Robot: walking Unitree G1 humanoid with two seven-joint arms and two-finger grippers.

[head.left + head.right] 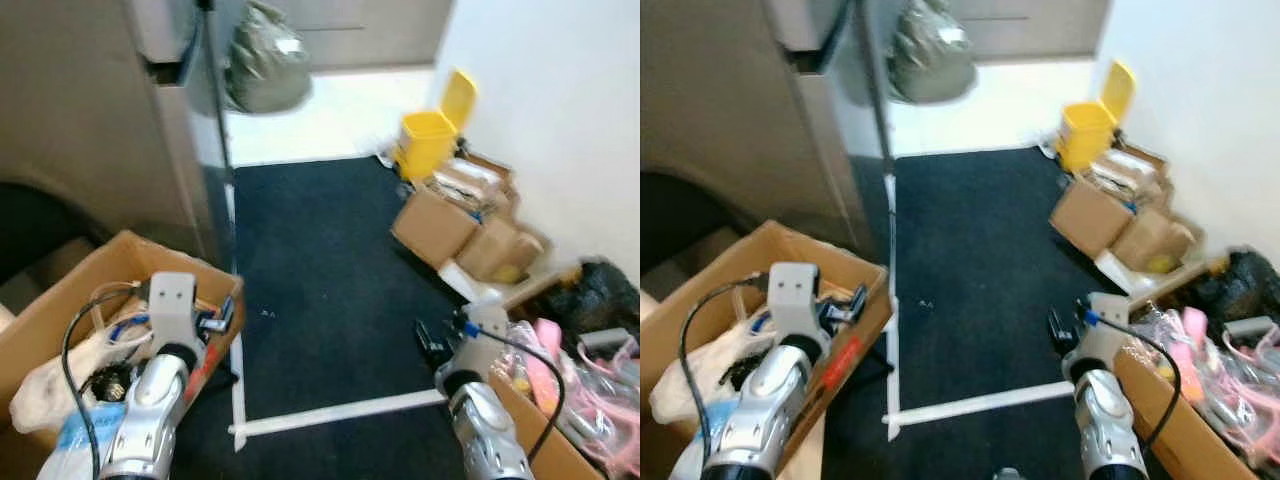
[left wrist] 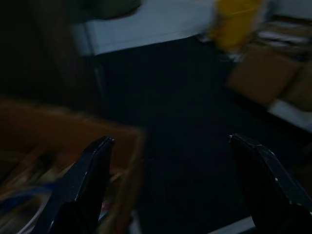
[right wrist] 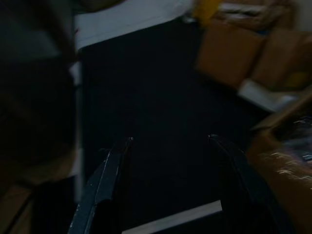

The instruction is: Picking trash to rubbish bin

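A yellow rubbish bin (image 1: 428,142) with its lid (image 1: 459,97) raised stands at the far right end of the dark carpet, against the white wall. A full grey-green bag (image 1: 266,62) lies on the pale floor beyond the carpet. My left gripper (image 2: 170,141) is held low over the corner of a cardboard box (image 1: 60,300), open, with nothing between its fingers. My right gripper (image 3: 169,139) hovers over the carpet near a white tape line (image 1: 340,412); it is open and holds nothing.
The box under my left arm holds cables and white plastic bags (image 1: 60,385). A box of pink plastic items (image 1: 575,385) sits at my right. Several cardboard boxes (image 1: 435,225) line the right wall. A grey cabinet (image 1: 100,120) stands to the left.
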